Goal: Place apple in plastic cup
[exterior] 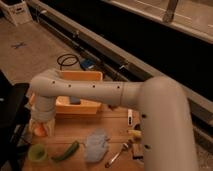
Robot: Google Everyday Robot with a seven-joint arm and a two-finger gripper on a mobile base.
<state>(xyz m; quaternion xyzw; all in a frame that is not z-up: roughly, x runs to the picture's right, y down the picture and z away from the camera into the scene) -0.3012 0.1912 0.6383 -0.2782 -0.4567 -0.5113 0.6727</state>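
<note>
The apple is a small orange-red fruit held in my gripper at the left of the wooden table. Only part of it shows below the wrist. The plastic cup is light green and stands on the table just below and slightly in front of the gripper. The apple hangs a little above and behind the cup's rim. My white arm sweeps across the middle of the view and hides much of the table.
A yellow tub sits at the back, partly behind the arm. A green pepper-like item, a pale blue cloth, a spoon and a yellow item lie on the table. A dark chair stands left.
</note>
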